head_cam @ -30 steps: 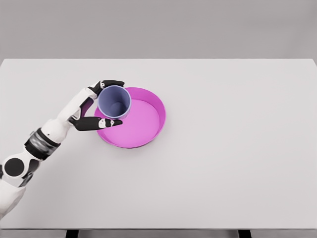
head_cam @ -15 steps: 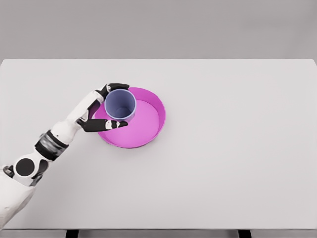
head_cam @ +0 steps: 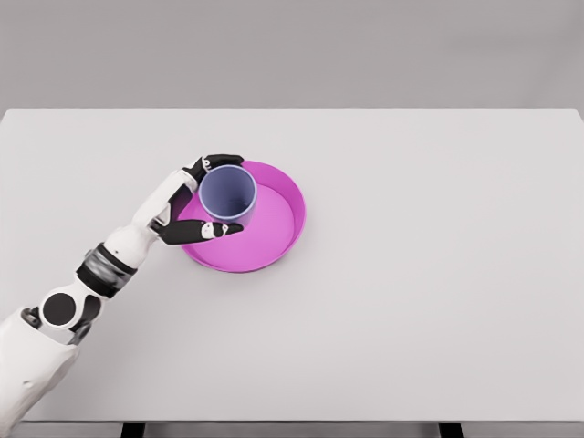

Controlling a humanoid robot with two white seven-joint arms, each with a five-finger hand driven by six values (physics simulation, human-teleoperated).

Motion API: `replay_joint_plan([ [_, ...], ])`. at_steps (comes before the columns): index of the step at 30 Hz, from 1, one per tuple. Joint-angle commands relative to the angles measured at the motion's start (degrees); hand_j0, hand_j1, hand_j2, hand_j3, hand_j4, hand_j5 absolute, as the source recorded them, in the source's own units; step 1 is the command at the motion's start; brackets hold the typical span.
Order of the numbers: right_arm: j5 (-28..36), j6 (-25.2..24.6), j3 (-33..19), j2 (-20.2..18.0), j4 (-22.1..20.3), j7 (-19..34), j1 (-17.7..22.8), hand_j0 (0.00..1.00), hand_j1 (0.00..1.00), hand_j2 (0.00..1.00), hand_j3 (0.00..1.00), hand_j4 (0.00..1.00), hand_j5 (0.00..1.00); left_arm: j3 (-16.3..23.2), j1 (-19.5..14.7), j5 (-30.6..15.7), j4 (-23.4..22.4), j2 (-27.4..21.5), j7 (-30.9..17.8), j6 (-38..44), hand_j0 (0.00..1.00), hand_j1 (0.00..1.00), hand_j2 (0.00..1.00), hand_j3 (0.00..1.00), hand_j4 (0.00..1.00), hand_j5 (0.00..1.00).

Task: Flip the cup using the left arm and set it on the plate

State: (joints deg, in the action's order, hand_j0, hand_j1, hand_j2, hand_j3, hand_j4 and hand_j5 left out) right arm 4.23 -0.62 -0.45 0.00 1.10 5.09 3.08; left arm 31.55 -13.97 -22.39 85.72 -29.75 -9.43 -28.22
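Cup upright in our left hand over the plate's 10 o'clock side

Our left hand (head_cam: pixel 196 199) has its fingers (head_cam: pixel 224 160) wrapped around the sidewall of the blue cup (head_cam: pixel 227 192), mouth up, over the magenta plate (head_cam: pixel 274 242) on the desk (head_cam: pixel 438 274); whether it touches the plate we cannot tell. We judge the cup light, rigid and smooth, so slippery; holding mid-wall from opposite sides seems safest.

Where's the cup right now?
In the head view, the cup sits upright, mouth up, over the left part of the pink plate, held in the left hand, left of table centre.
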Motion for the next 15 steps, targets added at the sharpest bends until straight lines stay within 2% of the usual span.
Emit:
replay_joint_plan([
  [1, 0.0, 0.0, 0.0, 0.0, 0.0, 0.0, 0.0, 1.0, 1.0, 1.0, 1.0, 1.0, 1.0, 0.0, 0.0, -0.7, -0.2, 0.4, 0.0, 0.0, 0.81, 0.81, 0.81, 0.81, 0.81, 0.81],
  [15, 0.0, 0.0, 0.0, 0.0, 0.0, 0.0, 0.0, 1.0, 1.0, 1.0, 1.0, 1.0, 1.0, 0.0, 0.5, -1.3, -2.2, 2.0, 0.0, 0.0, 0.82, 0.82, 0.82, 0.82, 0.82, 0.82],
])
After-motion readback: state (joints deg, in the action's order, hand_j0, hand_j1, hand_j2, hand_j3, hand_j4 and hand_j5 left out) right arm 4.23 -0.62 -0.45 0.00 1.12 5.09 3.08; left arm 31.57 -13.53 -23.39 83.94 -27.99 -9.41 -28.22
